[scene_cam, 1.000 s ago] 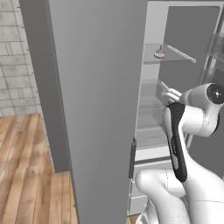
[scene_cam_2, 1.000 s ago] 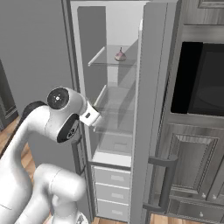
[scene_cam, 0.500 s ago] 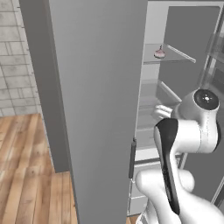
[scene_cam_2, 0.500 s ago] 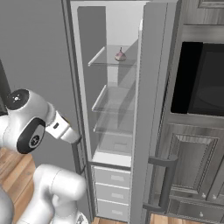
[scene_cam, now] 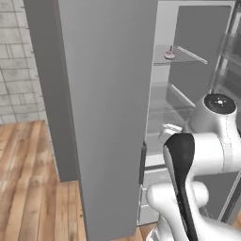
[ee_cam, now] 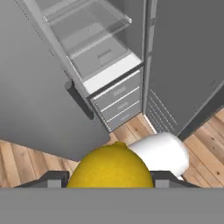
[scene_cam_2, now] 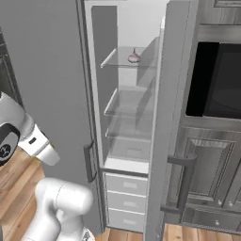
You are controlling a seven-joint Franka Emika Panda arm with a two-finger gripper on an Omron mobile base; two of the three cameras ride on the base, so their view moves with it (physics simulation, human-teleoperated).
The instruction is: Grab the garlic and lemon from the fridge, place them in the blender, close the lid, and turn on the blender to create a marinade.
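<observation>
Left base view: the fridge [scene_cam: 108, 94] stands with its big grey door swung open toward the camera, glass shelves behind it, and the garlic [scene_cam: 169, 54] sits alone on the top shelf at about 11 o'clock from the white arm, well apart from it

Right base view: the same garlic [scene_cam_2: 134, 57] rests on the upper glass shelf, with bare shelves and white drawers below; the arm's forearm sits at 9 o'clock in the frame, turned away from the fridge interior

Hand view: the lemon [ee_cam: 110, 168] bulges up at 6 o'clock, seated in the gripper [ee_cam: 107, 178], whose dark fingertips press it from either side, so the jaws are clamped on the fruit; the fridge drawers and dark door handle lie beyond at 12 o'clock

The step in hand looks like carrying the lemon off to the blender, and doing it well means holding the clamp firm on the round, slippery fruit, swinging clear of the open door's edge, and keeping the hand level so the fruit does not roll out

The fingertips are cut off by the frame's bottom edge, and the lemon hides most of their contact
</observation>
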